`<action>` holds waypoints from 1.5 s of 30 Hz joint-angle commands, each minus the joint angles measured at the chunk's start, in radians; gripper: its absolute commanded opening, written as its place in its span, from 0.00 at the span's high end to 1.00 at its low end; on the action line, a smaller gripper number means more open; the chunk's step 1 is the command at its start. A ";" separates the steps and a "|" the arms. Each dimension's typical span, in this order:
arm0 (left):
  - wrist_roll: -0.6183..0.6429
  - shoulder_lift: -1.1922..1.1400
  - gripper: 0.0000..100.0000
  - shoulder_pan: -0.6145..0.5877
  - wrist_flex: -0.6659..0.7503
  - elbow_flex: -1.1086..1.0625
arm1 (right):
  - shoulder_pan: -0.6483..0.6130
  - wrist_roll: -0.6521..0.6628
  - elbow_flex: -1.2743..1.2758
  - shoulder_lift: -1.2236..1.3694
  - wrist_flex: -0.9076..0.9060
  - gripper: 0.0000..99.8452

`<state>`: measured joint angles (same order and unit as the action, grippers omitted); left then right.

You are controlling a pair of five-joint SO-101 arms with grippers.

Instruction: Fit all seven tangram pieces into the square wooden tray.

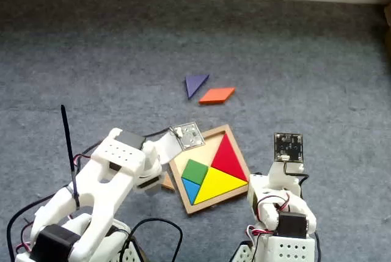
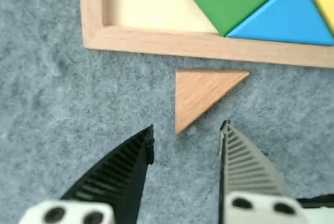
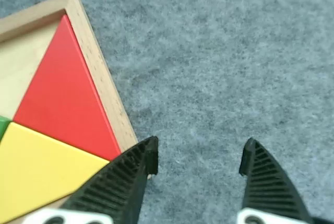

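Plain wooden triangle (image 2: 201,96) lies flat just outside the tray (image 2: 209,46).
It looks thin, stiff and light, with little edge to pinch, so a hold across its long slanted edge and the opposite square corner seems best. One short side runs along the tray's rim, close but apart; the long edge slants off from the rim to a sharp tip pointing away from the tray. The left gripper (image 2: 187,127) hangs spread astride that tip, holding nothing. The right gripper (image 3: 201,148) gapes empty just beside the tray's rim.
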<state>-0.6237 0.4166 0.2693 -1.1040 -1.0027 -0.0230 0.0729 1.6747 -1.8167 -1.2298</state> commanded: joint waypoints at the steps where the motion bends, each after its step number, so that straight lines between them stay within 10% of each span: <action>1: -0.008 0.021 0.79 0.012 0.014 -0.004 | 0.010 0.011 0.104 -0.008 -0.007 0.75; 10: 0.075 -0.030 0.84 0.166 0.023 -0.015 | 0.010 0.011 0.104 -0.008 -0.007 0.75; 45: 0.120 -0.302 0.99 0.154 -0.011 0.223 | 0.010 0.011 0.104 -0.008 -0.007 0.75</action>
<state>-0.5163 0.1189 0.4227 -1.1208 -0.8600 -0.0230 0.0729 1.6747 -1.8167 -1.2298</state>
